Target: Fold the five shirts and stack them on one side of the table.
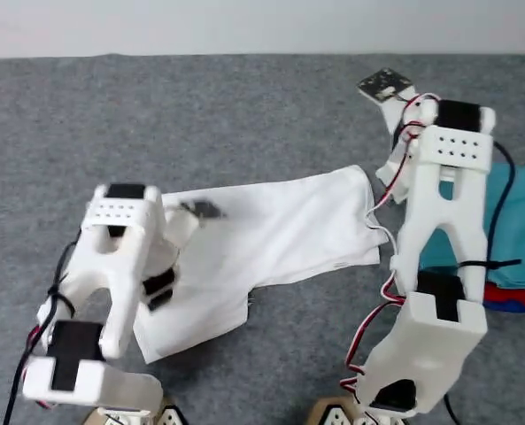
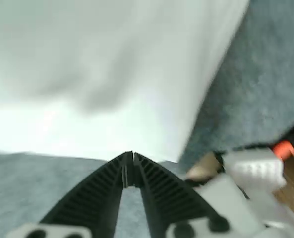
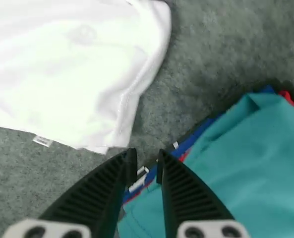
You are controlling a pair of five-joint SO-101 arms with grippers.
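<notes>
Gray counter (image 1: 244,97). One white shirt (image 1: 280,235) lies across the middle, flat, partly drawn in but not yet a tidy fold; one end reaches toward the right arm, the other sits under the left arm.

Stack of folded shirts (image 1: 519,257) sits at the right edge of the counter, teal on top with blue and red edges below. It lies just beside the white shirt's near corner and does not touch it.

Left pincer (image 2: 130,157): jaws together, tips right at the white shirt's hem. I cannot tell whether cloth is caught between them.

Right pincer (image 3: 146,158): jaws a little apart and holding nothing. It hangs over the strip of counter between the white shirt and the stack.

Judgement: the step in hand is folding the white shirt, with the stack already begun. The next move calls for a sure grip on a hem or corner at each end. Both ends then need to be carried over evenly, so the cloth doubles without bunching.
</notes>
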